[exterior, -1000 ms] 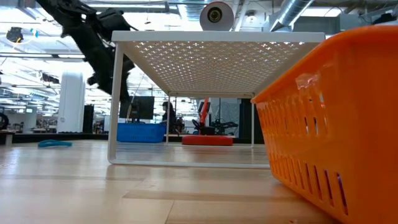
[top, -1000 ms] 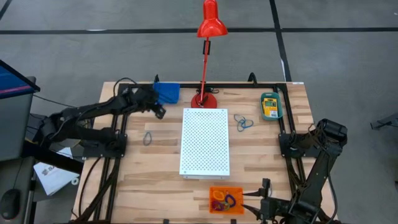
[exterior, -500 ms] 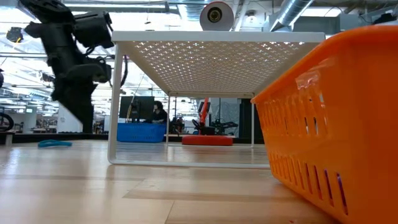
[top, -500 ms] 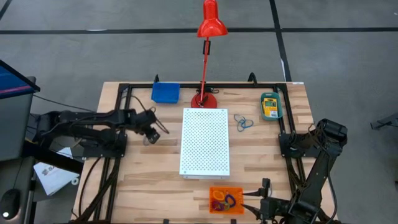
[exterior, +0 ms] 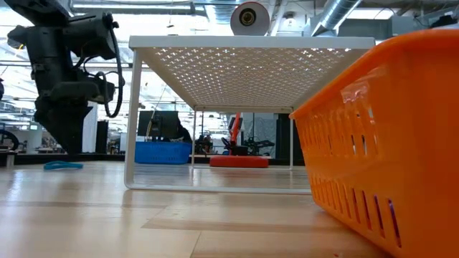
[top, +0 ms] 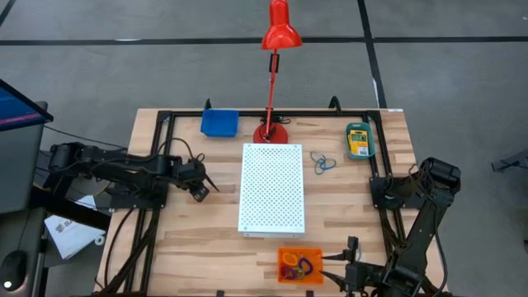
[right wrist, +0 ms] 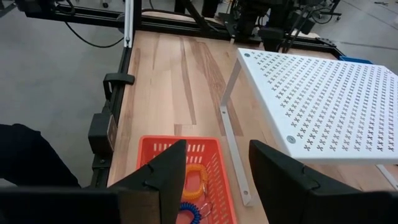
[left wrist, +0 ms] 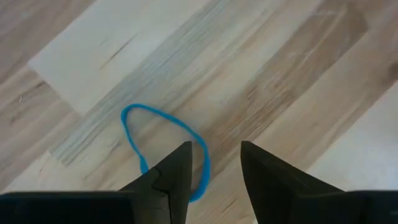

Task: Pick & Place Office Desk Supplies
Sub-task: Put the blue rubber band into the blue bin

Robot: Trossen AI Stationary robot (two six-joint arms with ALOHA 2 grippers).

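My left gripper (top: 200, 190) is open and points down over a thin blue loop (left wrist: 163, 148) that lies flat on the wood at the table's left. One fingertip (left wrist: 177, 168) stands over the loop's edge and the other (left wrist: 261, 174) stands outside it; neither plainly touches it. The low view shows this gripper (exterior: 68, 143) just above the loop (exterior: 63, 165). My right gripper (top: 351, 266) waits open at the near edge, beside the orange tray (top: 285, 251), which holds coloured loops (right wrist: 189, 190).
A white perforated board (top: 272, 188) stands on legs at mid-table. A red desk lamp (top: 271, 132) and a blue tray (top: 219, 122) are at the far edge. More blue loops (top: 323, 162) and a teal tray with a crayon box (top: 359, 140) lie far right.
My left gripper has gone from beside the blue tray toward the table's near edge and down. It now stands low over the blue loop, which has not moved.
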